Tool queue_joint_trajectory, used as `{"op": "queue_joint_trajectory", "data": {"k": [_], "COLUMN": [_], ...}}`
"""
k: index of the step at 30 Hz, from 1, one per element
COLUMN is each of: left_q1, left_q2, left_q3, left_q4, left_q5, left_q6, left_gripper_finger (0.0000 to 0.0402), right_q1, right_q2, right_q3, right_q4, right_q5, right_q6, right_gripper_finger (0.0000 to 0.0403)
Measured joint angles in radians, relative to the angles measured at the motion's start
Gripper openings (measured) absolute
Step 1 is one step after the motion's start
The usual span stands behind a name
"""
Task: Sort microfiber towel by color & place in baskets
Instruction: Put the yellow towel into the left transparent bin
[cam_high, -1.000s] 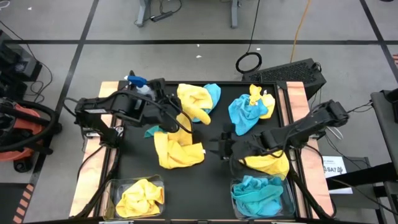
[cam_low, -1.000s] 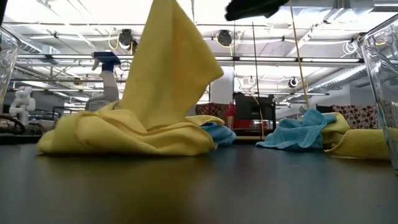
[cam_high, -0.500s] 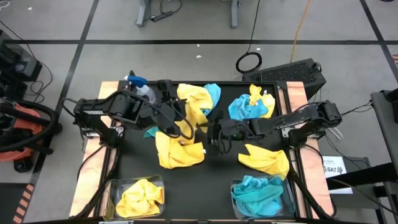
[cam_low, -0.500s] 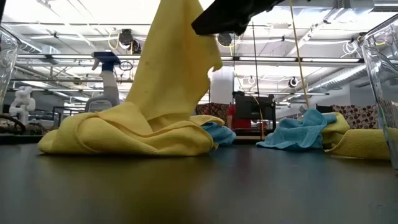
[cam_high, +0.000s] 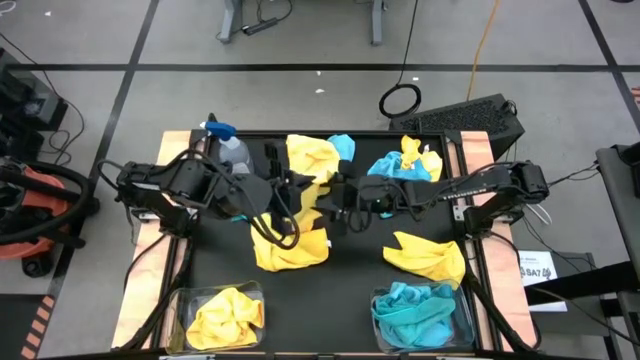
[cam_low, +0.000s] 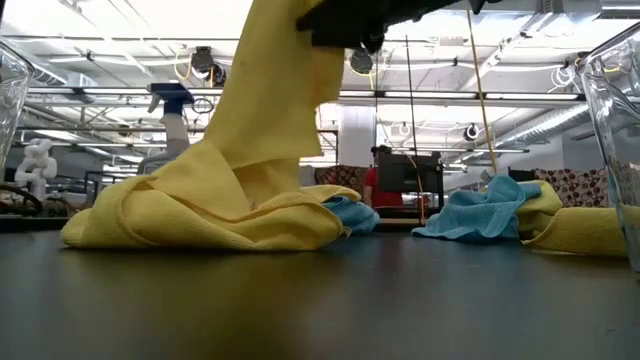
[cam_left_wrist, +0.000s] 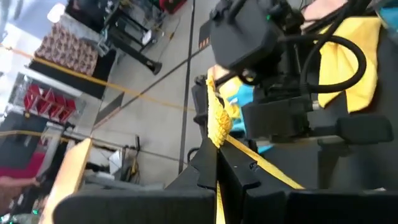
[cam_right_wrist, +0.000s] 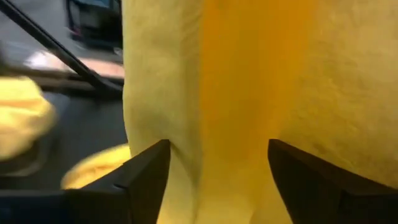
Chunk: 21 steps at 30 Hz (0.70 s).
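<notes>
a yellow towel (cam_high: 288, 243) at mid-table is drawn up into a peak. beyond it lie yellow-and-turquoise heaps (cam_high: 405, 165); nearer, two clear baskets (cam_high: 180, 300) hold one yellow, one apparently turquoise cloth (cam_high: 415, 312).

- No text, brand or number can be read on anything but one label.
- A white label (cam_high: 537, 268) beside the table's right edge carries dark print, apparently "SA7".
</notes>
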Motion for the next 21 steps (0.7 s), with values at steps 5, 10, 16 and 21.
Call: {"op": "queue_joint_trajectory", "data": {"k": [5, 10, 16, 21], "left_q1": [0.002, 0.001, -0.021, -0.068], "left_q2": [0.000, 0.000, 0.000, 0.000], "left_q3": [0.000, 0.000, -0.001, -0.001], "left_q4": [0.091, 0.172, 0.254, 0.289], "left_q5": [0.010, 0.151, 0.256, 0.345], "left_q6": [0.059, 0.082, 0.082, 0.078], "left_gripper_finger": [0.0000, 0.0000, 0.0000, 0.0000], "right_q1": [-0.007, -0.010, -0.037, -0.050], "right_q2": [0.000, 0.000, 0.000, 0.000], "right_q3": [0.000, 0.000, 0.000, 0.000], "right_q4": [0.086, 0.116, 0.158, 0.156], "right_q5": [-0.167, -0.134, -0.102, -0.105], "right_q6": [-0.001, -0.017, -0.020, -0.052], "right_gripper_finger": [0.0291, 0.0276, 0.0180, 0.0037]}}
